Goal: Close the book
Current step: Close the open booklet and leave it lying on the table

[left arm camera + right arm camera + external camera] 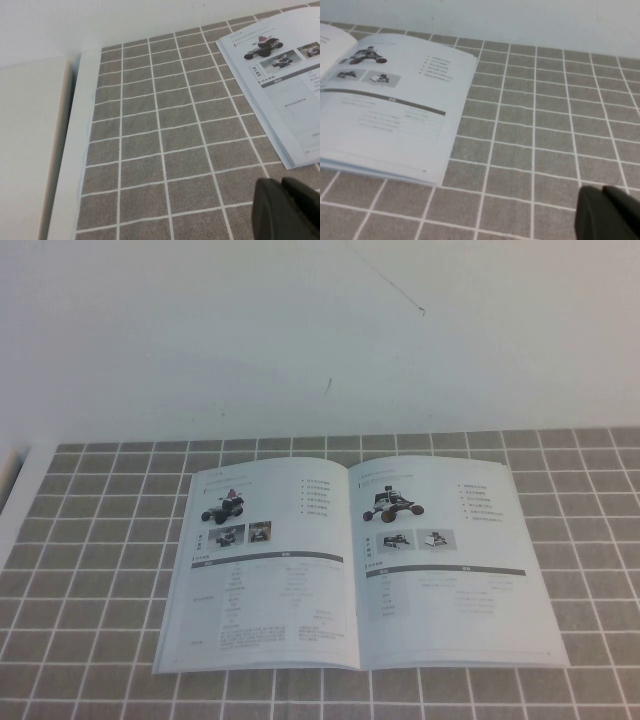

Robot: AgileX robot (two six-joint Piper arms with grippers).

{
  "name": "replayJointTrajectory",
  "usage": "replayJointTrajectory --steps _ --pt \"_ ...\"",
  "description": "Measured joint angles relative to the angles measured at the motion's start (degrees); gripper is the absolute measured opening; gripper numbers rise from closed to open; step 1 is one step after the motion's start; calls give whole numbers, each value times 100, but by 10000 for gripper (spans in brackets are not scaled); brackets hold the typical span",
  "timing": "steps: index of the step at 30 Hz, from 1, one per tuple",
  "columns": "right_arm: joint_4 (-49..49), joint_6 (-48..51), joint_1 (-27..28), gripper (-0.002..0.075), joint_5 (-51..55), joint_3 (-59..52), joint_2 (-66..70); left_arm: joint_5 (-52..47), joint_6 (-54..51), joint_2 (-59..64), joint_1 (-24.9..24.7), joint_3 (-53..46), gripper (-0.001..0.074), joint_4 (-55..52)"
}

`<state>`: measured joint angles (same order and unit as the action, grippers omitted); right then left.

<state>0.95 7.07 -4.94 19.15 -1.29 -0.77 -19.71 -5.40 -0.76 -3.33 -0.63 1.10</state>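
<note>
book (pixel 355 565) on grey checked cloth (pixel 90 570), white wall (pixel 300 330); left end effector (pixel 287 210), right end effector (pixel 607 214) alongside, state unclear.

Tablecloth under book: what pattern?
Tablecloth: grey-brown squares, white grid; clearest in high view. Left gripper hovers off book's left edge, right gripper off its right.

The book's (pixel 355 565) print is too small to read; left gripper (pixel 286 210) and right gripper (pixel 607 214), over the cloth (pixel 150 150) either side, are cropped at frame edges.

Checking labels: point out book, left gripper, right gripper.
book (pixel 353 565), high view, centre spine
left gripper (pixel 286 209), left wrist view, dark tip, left of book
right gripper (pixel 607 215), right wrist view, dark tip, right of book
</note>
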Motion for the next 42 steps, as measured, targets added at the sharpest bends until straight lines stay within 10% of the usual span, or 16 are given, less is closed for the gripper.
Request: replayJointTrajectory --steps 15,31,42 --pt "-95 0 0 -3 -261 -34 0 506 -6 0 0 -59 -3 -110" --pt "-95 0 0 -3 -4144 -34 0 3624 771 0 0 -67 -3 24" --pt "201 -369 0 -3 -4751 -34 0 4434 938 0 0 -67 -3 475"
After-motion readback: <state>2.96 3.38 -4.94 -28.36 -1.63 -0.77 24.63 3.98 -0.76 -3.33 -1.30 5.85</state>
